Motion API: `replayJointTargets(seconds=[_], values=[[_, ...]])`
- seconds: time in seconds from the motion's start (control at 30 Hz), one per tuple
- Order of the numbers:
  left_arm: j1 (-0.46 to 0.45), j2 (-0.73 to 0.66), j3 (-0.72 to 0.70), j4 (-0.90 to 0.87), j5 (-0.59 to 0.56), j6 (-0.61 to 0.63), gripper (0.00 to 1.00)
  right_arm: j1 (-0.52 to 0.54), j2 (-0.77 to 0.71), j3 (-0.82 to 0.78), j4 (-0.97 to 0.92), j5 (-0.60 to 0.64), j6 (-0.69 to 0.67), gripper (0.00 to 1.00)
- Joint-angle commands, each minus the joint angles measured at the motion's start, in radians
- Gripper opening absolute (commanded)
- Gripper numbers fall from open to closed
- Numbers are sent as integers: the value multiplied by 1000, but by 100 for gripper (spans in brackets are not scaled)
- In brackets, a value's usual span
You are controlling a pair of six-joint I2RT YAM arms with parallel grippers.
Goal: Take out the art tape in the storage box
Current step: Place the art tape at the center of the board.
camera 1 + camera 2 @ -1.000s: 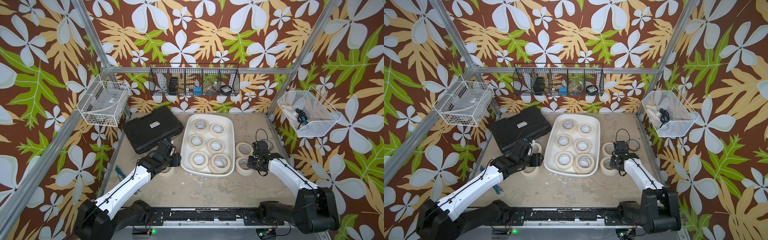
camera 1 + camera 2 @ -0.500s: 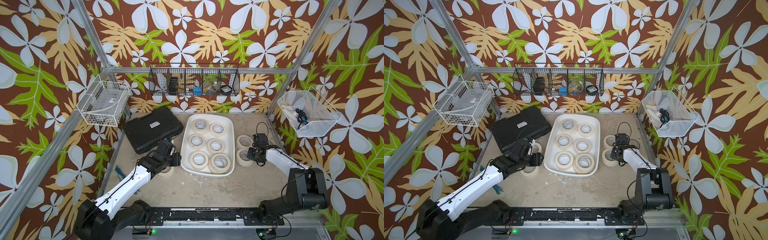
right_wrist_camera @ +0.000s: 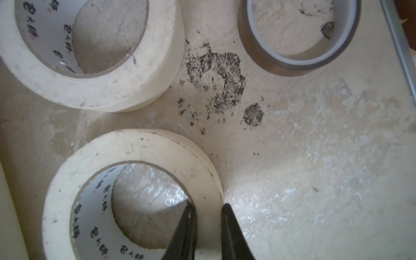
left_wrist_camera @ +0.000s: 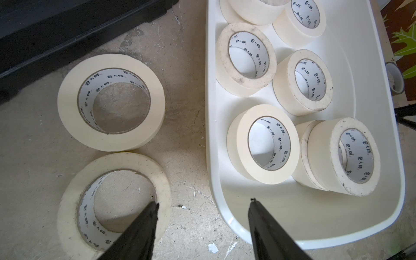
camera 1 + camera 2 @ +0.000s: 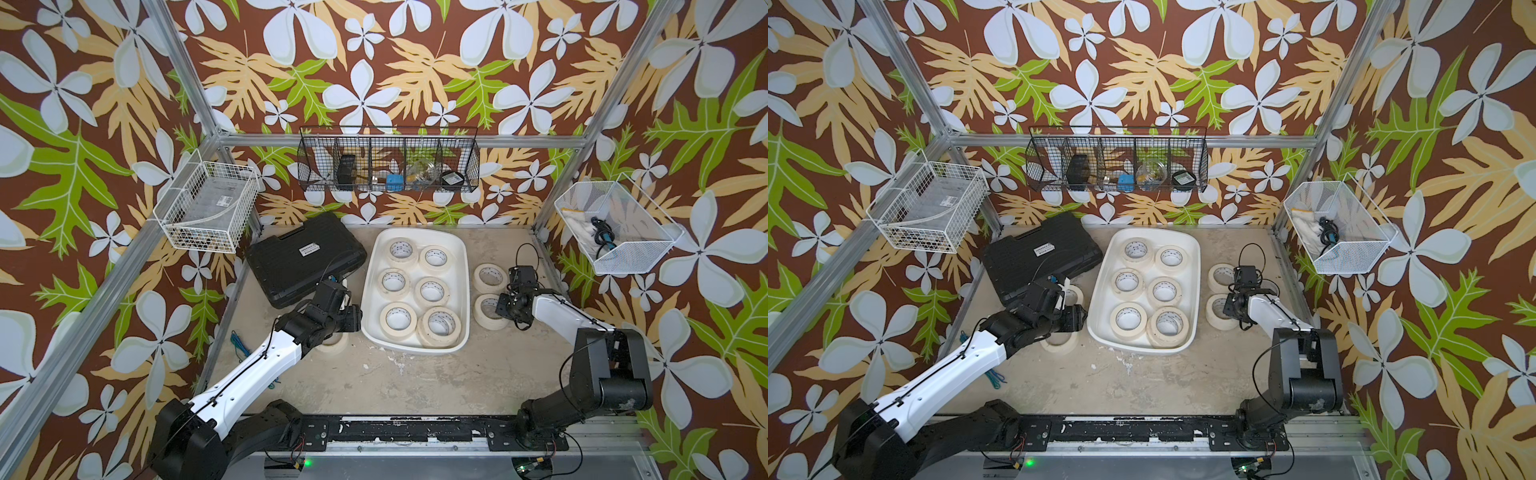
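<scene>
2 arms are mounted on a black base rail [image 5: 395, 432] dotted with small screws. The left arm [image 5: 266, 365] has a long white shell between black joints, with a thin black cable [image 5: 264, 356] clipped along it. The right arm [image 5: 557, 311] has a shorter white shell and bulky black housings with pale scuffs nearest the rail. The left gripper [image 4: 204, 201] and right gripper [image 3: 208, 204] have matte black fingers tapering to points. A green light [image 5: 308, 462] glows just under the rail.
</scene>
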Motion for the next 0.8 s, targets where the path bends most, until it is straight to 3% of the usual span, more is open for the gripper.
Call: replayJointTargets(seconds=[0.0,0.13,0.27,0.57,0.77], values=[[2,6,9,2,3,-3,68,0,-1,-19,3,-23,-3,10],[2,7,9,0,9,-4,68,1,-19,-19,-8,-29,-4,31],[2,21,27,0,17,-1,68,0,-62,7,-41,-42,-5,43],[-11,133,178,-16,34,13,68,3,-214,117,-150,-159,-27,47],[-78,255,343,-47,-7,20,68,53,-314,177,-197,-229,-37,48]])
